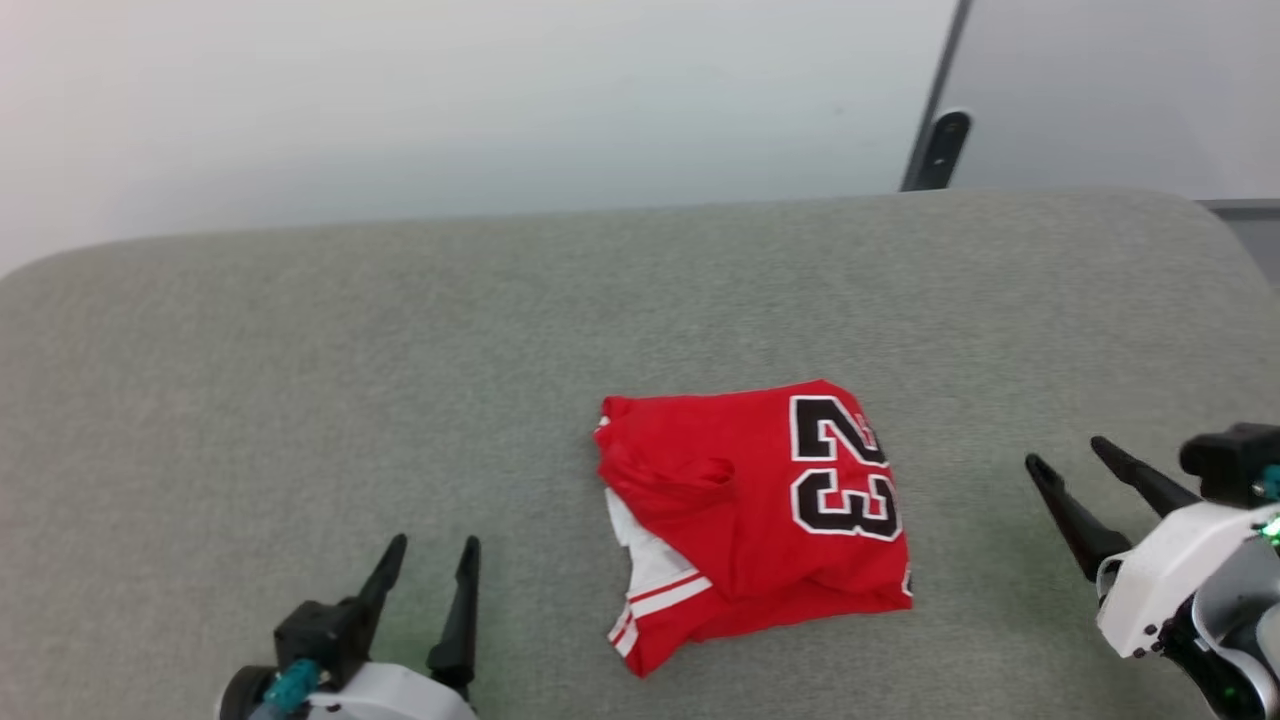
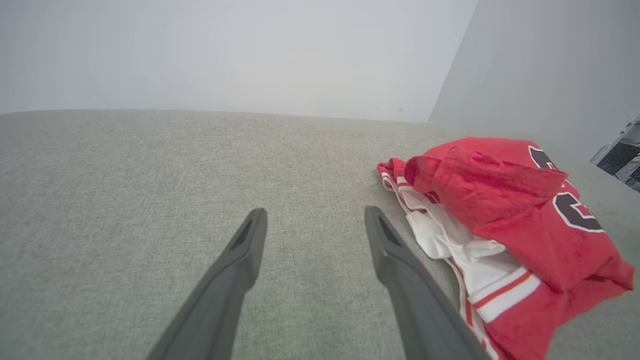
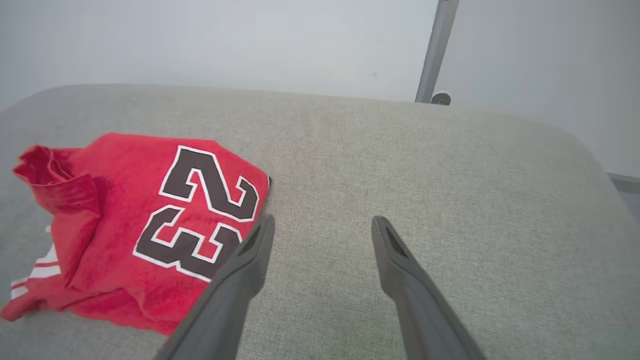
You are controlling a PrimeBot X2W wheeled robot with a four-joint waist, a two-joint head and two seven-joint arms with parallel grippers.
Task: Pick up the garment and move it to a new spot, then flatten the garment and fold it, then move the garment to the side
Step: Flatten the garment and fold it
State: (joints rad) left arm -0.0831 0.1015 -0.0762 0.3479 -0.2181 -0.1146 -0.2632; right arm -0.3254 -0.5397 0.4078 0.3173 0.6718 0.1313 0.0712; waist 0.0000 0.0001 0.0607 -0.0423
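**Left gripper** (image 1: 436, 543): empty, fingers parted to a moderate gap and pointing away from us. It hovers low over bare counter (image 1: 300, 350). In its wrist view (image 2: 315, 212) the garment sits off to its right, apart from the fingers.

**Right gripper** (image 1: 1063, 450): empty, fingers parted about as wide. The arm is angled inward, so the tips aim up and toward the garment. In its wrist view (image 3: 324, 218) one finger crosses the garment's near corner; we cannot tell whether they touch.

**Garment** (image 1: 760, 500): lies between the two grippers, near the middle of the counter's front half. It is a compact rumpled bundle, roughly square and slightly skewed, with no marked long axis. The "23" faces up on the side toward the right gripper. A white, red-striped sleeve pokes out at the near corner toward the left gripper, beside a loose red flap.

**Judgement**: we take the flattening, the folding and the shift aside as pending. The right gripper looks slightly nearer. The sleeve side could spill open if pinched alone.
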